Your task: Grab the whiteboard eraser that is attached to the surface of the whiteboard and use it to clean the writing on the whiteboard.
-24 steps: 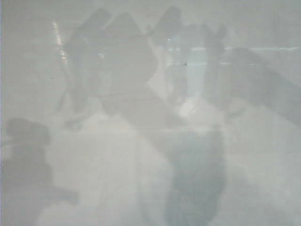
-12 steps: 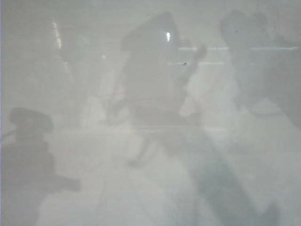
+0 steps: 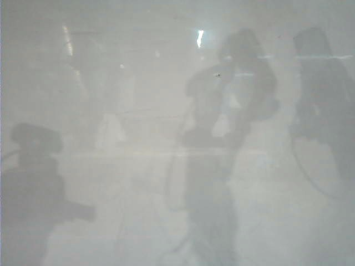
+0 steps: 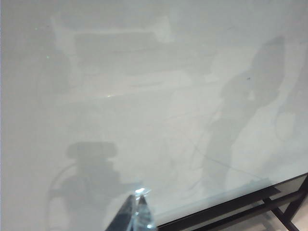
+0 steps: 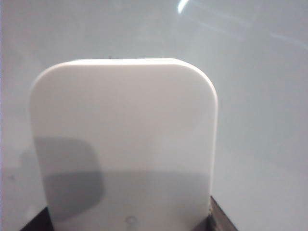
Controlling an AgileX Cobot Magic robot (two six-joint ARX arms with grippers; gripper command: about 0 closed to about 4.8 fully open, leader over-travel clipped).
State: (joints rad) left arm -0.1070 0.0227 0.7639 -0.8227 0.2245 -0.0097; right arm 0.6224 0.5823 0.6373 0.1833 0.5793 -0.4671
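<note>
The whiteboard [image 3: 111, 183] fills the exterior view as a glossy pale sheet carrying only grey shadows and reflections; neither gripper itself shows there. In the right wrist view the whiteboard eraser [image 5: 125, 139], a white rounded block, stands up over the board. My right gripper [image 5: 127, 219] is shut on its lower end, with dark fingers [image 5: 219, 216] at both sides. In the left wrist view my left gripper [image 4: 138, 204] hangs above the whiteboard [image 4: 144, 96] near its edge, the jaws pressed together with nothing between them. The writing shows in no view.
The board's dark edge and a black frame [image 4: 240, 207] run under it in the left wrist view. A tiny dark speck [image 3: 218, 75] sits on the board. A bright lamp reflection [image 3: 199, 37] lies near the top.
In the exterior view the big arm shadows have slid from the board's middle to the right. The shadow at the lower left has stayed put.
</note>
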